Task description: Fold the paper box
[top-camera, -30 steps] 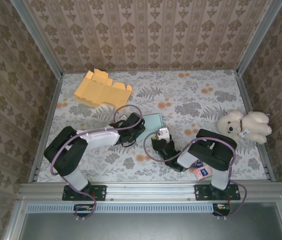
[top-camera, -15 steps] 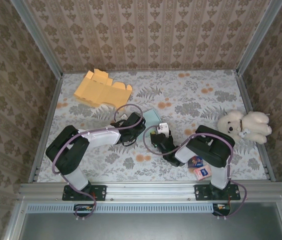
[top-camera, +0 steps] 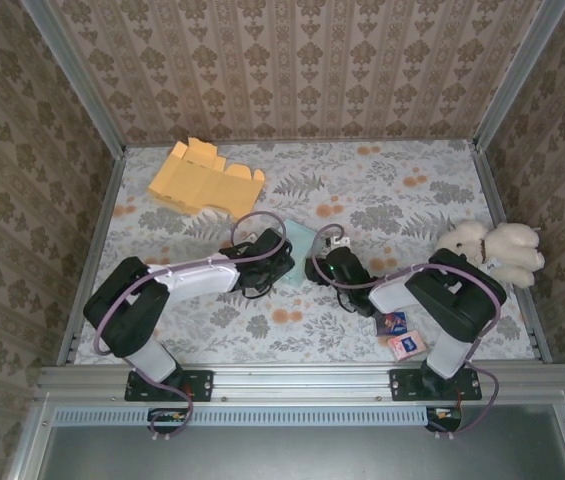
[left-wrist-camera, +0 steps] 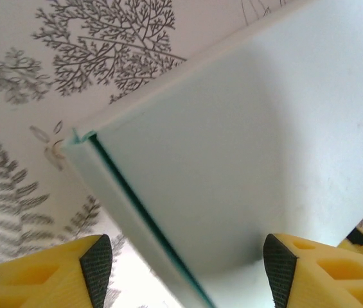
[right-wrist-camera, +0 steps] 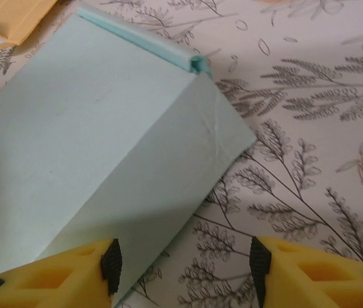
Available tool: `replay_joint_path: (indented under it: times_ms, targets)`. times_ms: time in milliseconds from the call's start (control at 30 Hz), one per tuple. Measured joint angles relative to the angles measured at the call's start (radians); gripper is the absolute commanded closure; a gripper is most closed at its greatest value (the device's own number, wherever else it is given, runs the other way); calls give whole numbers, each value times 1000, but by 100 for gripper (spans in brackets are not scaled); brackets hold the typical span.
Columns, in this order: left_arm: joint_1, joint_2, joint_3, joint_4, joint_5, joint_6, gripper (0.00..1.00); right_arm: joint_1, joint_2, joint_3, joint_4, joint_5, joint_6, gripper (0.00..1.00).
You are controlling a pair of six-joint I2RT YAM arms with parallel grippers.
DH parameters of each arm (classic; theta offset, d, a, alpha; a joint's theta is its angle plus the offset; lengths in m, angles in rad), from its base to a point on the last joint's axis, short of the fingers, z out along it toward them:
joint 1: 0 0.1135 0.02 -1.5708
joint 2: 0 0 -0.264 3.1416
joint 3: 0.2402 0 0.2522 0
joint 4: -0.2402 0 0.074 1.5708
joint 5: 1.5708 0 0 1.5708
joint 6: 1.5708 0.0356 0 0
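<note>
Damask wallpaper is boxing in three sides of your table (top-camera: 412, 190), which is wearing a cloth printed with grey ferns and orange blossoms. At far left, near the back, one flat orange cardboard cutout (top-camera: 205, 180) with notched tabs is lying open. Moving right, your left gripper (top-camera: 280, 258) is straddling the near end of the one pale green paper box (top-camera: 302, 238), which is sitting mid-table between your two arms. In the left wrist view its jaws are standing apart around the smooth, matte box (left-wrist-camera: 252, 128), the left pad (left-wrist-camera: 96, 266) clear of the wall. Your right gripper (top-camera: 320, 265) is facing the same box from the other side, jaws also parted, one crisp folded corner of the box (right-wrist-camera: 91, 141) lying between them. Further right, two small glossy packets (top-camera: 402, 338) are resting beside the right arm, and one fluffy cream teddy bear (top-camera: 490, 250) is sitting against the right edge.
</note>
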Motion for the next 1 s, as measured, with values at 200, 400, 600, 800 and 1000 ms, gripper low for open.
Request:
replay_joint_path:
  times_ms: [200, 400, 600, 800, 1000]
  targets:
    - [-3, -114, 3, -84, -62, 143, 28, -97, -91, -2, -158, -110, 21, 52]
    - [15, -148, 40, -9, -111, 484, 19, -180, -113, 42, -288, -173, 10, 95]
    - [172, 2, 139, 121, 28, 748, 16, -243, -100, 140, -363, -294, 22, 100]
    - [269, 141, 179, 205, 185, 838, 16, -277, -22, 224, -394, -397, 29, 100]
    - [274, 175, 179, 251, 261, 859, 16, -283, 39, 262, -422, -458, 29, 100]
